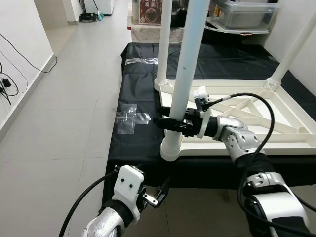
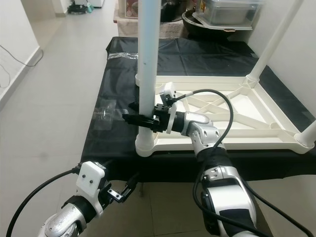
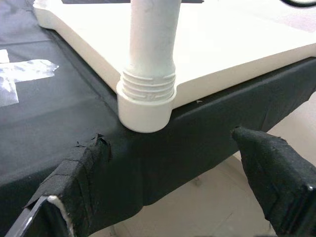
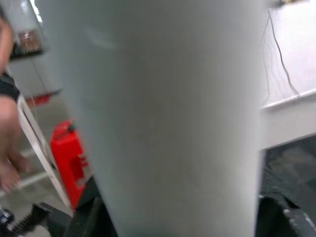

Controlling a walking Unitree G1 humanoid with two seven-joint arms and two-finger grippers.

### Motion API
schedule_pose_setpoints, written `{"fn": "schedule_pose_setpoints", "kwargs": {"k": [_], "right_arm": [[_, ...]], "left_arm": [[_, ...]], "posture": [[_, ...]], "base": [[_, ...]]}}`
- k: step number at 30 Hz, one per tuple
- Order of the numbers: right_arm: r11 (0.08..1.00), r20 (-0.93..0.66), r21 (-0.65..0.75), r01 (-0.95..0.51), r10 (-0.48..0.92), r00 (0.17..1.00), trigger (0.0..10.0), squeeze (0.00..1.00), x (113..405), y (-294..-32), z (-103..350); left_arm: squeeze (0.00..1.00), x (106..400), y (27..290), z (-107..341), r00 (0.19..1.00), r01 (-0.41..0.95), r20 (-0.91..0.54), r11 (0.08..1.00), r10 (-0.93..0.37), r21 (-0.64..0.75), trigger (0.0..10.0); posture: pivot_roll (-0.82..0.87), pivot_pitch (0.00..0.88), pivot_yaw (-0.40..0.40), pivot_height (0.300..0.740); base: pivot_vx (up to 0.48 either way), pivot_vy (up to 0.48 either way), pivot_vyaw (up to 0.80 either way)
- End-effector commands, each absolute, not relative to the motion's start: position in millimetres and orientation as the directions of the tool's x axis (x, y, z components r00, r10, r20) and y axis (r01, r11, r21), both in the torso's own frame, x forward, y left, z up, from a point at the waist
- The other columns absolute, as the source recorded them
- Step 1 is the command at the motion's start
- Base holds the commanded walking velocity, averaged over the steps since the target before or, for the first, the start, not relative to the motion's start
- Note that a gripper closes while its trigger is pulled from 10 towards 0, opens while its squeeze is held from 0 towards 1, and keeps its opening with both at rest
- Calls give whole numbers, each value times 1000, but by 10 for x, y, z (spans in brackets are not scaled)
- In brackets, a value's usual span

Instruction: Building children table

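Note:
A white children's table [image 1: 276,133] lies upside down on a black-covered platform [image 1: 143,94]. Its near-left leg [image 1: 185,74] stands upright in the corner socket [image 3: 145,106], with threads showing just above the socket. My right gripper [image 1: 165,123] is shut on this leg a little above the socket, and the leg [image 4: 158,118] looms close in the right wrist view. My left gripper [image 1: 158,195] hangs open in front of the platform's front edge. Its taped fingers [image 3: 74,182] point toward the socket, with nothing between them.
Two more legs [image 1: 164,39] [image 1: 294,49] stand upright at the far corners. Clear tape [image 1: 131,118] is stuck on the black cover to the left of the table. A plastic bin [image 1: 244,15] sits behind. Open tiled floor [image 1: 64,138] lies to the left.

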State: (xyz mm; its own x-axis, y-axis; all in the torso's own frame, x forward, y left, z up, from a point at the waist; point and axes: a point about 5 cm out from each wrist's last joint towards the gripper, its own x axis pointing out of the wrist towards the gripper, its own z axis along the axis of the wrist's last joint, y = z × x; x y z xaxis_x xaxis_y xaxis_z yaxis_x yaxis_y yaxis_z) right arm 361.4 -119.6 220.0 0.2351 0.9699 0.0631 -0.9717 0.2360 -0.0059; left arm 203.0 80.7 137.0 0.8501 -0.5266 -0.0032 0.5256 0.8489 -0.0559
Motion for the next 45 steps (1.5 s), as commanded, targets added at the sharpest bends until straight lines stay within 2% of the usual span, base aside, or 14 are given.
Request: {"fn": "schedule_pose_setpoints", "kwargs": {"k": [1, 9, 11, 14, 21, 28, 29, 30, 31, 32, 33, 37, 38, 45], "right_arm": [[216, 81, 28, -976, 973, 218, 0, 0, 3599, -1139, 2125], [562, 75, 35, -827, 823, 563, 0, 0, 3711, -1196, 1968], [875, -22, 29, -483, 484, 875, 0, 0, 3848, -1382, 1846], [875, -22, 29, -483, 484, 875, 0, 0, 3848, -1382, 1846], [941, -10, 135, 311, -313, 950, 0, 0, 3558, -1679, 1727], [855, -74, 210, 474, -470, 880, 0, 0, 3464, -1435, 1677], [866, -93, 257, 428, -419, 903, 3608, 0, 3495, -1309, 1667], [866, -93, 257, 428, -419, 903, 3608, 0, 3495, -1309, 1667], [886, -73, 263, 382, -377, 923, 10000, 0, 3505, -1241, 1693], [909, -45, 282, 307, -307, 951, 10000, 161, 3515, -1163, 1726], [931, 10, 274, 240, -252, 968, 10000, 1000, 3507, -1104, 1791], [962, 105, 242, 125, -154, 982, 10000, 1000, 3500, -1060, 1904], [965, 129, 260, 31, -66, 989, 10000, 0, 3521, -1061, 1917], [908, 174, 95, -409, 389, 905, 10000, 0, 3583, -1233, 1923]], "left_arm": [[0, 2022, 809, 1317, 849, 527, -22, 848, -529, -58, 10000], [0, 2033, 808, 1310, 850, 525, -21, 849, -527, -58, 10000], [0, 2035, 816, 1311, 850, 524, -22, 850, -526, -56, 10000], [0, 2035, 816, 1311, 850, 524, -22, 850, -526, -56, 10000], [0, 2052, 824, 1300, 847, 530, -25, 846, -531, -53, 10000], [0, 2055, 822, 1299, 851, 523, -23, 851, -525, -51, 10000], [0, 2055, 821, 1302, 851, 523, -22, 851, -524, -52, 10000], [0, 2055, 821, 1302, 851, 523, -22, 851, -524, -52, 10000], [0, 2056, 821, 1300, 852, 522, -23, 852, -523, -53, 10000], [0, 2056, 819, 1300, 852, 521, -22, 852, -523, -54, 10000], [0, 2057, 817, 1299, 852, 521, -23, 852, -523, -55, 10000], [0, 2058, 813, 1298, 851, 523, -22, 851, -524, -57, 10000], [0, 2057, 812, 1298, 851, 523, -22, 851, -525, -58, 10000], [0, 2054, 806, 1297, 850, 525, -22, 849, -527, -62, 10000]], "posture": [[170, 86, -70, 740], [157, 89, -68, 740], [150, 91, -61, 740], [150, 91, -61, 740], [142, 90, -54, 740], [143, 94, -56, 740], [143, 92, -59, 740], [143, 92, -59, 740], [140, 95, -59, 740], [140, 95, -60, 740], [140, 96, -61, 740], [138, 97, -62, 740], [137, 98, -62, 740], [132, 100, -58, 740]], "base": [[0, 0, 0], [0, 0, 0], [0, 0, 0], [0, 0, 0], [0, 0, 0], [0, 0, 0], [0, 0, 0], [0, 0, 0], [0, 0, 0], [0, 0, 0], [0, 0, 0], [0, 0, 0], [0, 0, 0], [0, 0, 0]]}}
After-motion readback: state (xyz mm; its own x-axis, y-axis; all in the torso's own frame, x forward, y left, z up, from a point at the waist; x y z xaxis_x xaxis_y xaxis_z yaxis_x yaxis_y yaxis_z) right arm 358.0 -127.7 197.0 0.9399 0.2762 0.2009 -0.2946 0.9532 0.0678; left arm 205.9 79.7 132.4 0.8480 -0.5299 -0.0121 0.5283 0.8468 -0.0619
